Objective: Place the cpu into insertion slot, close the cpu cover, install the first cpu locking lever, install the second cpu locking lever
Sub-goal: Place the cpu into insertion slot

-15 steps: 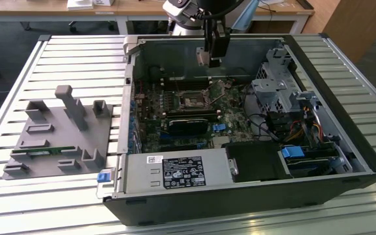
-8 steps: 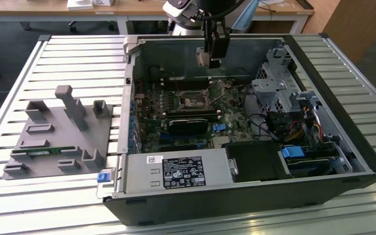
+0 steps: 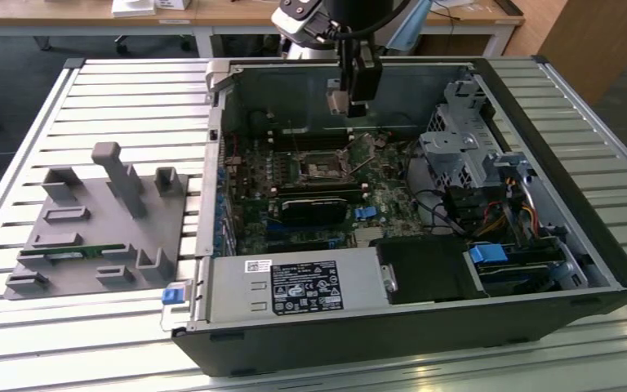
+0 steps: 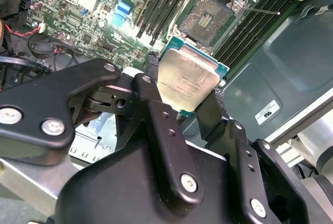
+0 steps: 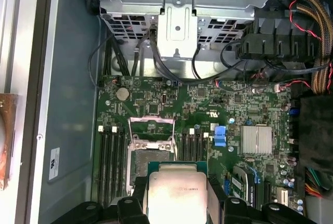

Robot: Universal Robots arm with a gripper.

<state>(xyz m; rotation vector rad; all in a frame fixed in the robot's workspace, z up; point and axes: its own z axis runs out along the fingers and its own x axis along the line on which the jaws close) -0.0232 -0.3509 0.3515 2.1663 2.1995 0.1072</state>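
Note:
My gripper [image 3: 354, 100] hangs inside the open computer case, above the back of the motherboard [image 3: 325, 188]. It is shut on the cpu [image 4: 187, 81], a flat square chip with a pale metal top, with one black finger [image 4: 152, 70] on each side. In the first wrist view the cpu [image 5: 177, 195] is near the insertion slot [image 5: 151, 154] and partly covers it. The slot [image 4: 208, 18] is empty, its contacts bare. The cpu cover [image 5: 151, 122] stands swung up at the slot's far side. A thin wire lever [image 4: 260, 10] sticks out beside the slot.
The case's metal wall [image 4: 281, 68] is close to the gripper. A drive cage [image 3: 477, 155] with cables fills the exterior view's right; a labelled power supply [image 3: 291, 286] sits in front. Memory slots [image 5: 112, 161] flank the socket. A grey fixture [image 3: 95, 220] stands on the slatted table.

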